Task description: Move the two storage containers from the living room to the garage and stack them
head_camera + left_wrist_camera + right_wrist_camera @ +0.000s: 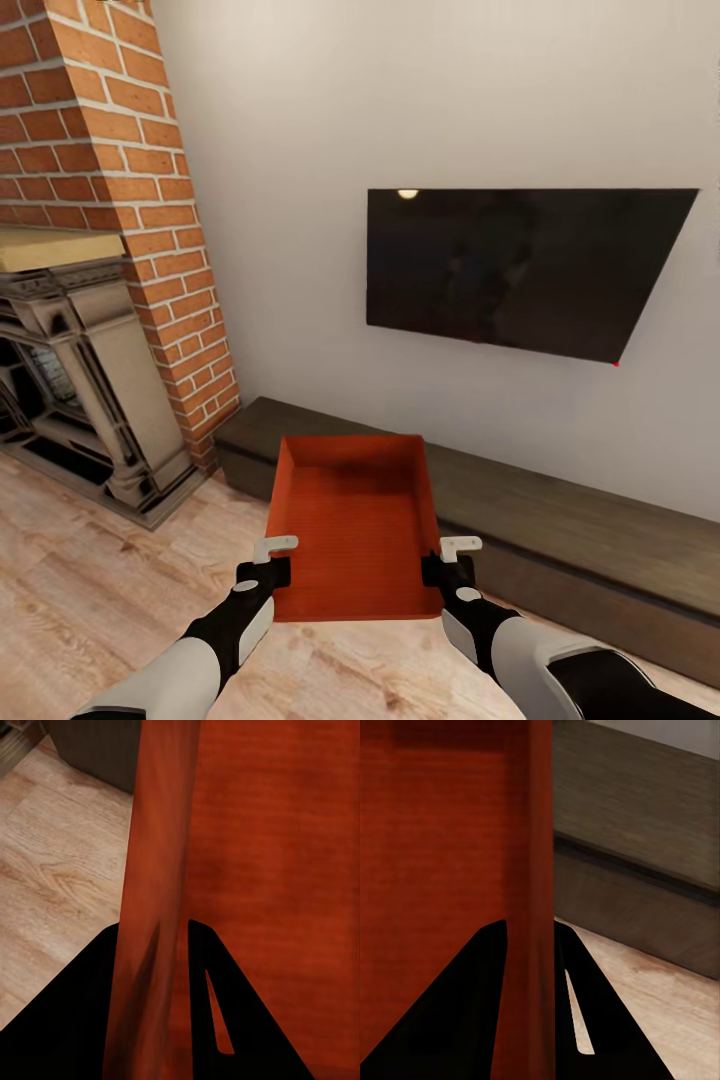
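**Both grippers clamped on one red box, in front of the TV wall**

So both arms have hold of the same storage container [355,520], one on each long side wall, down near the end closest to the robot. The left gripper [268,560] sits at about 7 o'clock off the box's middle, the right gripper [452,558] at about 5 o'clock. In the left wrist view the two dark fingers [75,1020] straddle the box's thin side wall [154,907], one finger outside, one inside, with the jaws narrowed down to just the thickness of that wall and pinching it. Same story in the right wrist view: fingers [457,1012] on either side of the wall [540,870], closed onto it.

The box is open-topped, so you look straight down onto its flat bottom. Its long axis runs from 6 to 12 o'clock, away from the robot toward the wall, and it sits level as far as I can tell. Its far end overlaps the low dark bench [560,530] that runs along the cream wall; whether it touches the bench I can't tell.

Around it: light wood-plank floor [100,590] underneath, black TV [520,265] on the wall at about 1 o'clock, brick fireplace [100,250] at about 10 o'clock.
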You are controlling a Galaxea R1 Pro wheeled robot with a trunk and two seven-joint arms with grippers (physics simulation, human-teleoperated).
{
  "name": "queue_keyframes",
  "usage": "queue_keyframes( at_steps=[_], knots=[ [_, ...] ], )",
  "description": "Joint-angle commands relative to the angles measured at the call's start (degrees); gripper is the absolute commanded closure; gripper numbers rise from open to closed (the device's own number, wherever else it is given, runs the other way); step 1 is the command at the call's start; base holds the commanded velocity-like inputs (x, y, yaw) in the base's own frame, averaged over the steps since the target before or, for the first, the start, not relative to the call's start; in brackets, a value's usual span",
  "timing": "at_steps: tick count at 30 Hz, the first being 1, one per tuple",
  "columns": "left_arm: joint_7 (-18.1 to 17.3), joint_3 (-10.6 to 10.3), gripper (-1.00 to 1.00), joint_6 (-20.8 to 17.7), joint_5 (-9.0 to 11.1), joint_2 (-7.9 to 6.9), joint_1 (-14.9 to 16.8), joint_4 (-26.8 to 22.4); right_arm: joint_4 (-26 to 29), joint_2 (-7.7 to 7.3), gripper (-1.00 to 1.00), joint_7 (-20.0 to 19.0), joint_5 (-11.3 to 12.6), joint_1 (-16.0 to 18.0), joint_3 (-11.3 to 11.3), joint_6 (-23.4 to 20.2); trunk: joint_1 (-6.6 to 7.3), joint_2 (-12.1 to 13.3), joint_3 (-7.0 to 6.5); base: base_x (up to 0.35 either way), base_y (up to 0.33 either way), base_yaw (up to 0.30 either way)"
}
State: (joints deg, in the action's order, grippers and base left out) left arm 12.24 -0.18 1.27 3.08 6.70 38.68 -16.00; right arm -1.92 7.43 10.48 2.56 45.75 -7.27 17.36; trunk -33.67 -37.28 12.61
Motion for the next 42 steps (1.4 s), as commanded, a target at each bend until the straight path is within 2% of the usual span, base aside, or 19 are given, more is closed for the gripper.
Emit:
queue_keyframes(
  at_steps=[1,42],
  knots=[
    [1.3,0.3,1.0,0.1,0.4,-0.68,0.0,0.2,0.1,0.06,1.0,-0.5,-1.8,0.1,2.6,0.7,-0.02,-0.1,-0.01,0.0,0.0,0.0],
    [1.3,0.3,1.0,0.1,0.4,-0.72,0.0,0.2,0.1,0.06,1.0,-0.4,-1.8,0.1,2.6,0.7,-0.02,-0.1,-3.64,0.0,0.0,0.0]
  ],
)
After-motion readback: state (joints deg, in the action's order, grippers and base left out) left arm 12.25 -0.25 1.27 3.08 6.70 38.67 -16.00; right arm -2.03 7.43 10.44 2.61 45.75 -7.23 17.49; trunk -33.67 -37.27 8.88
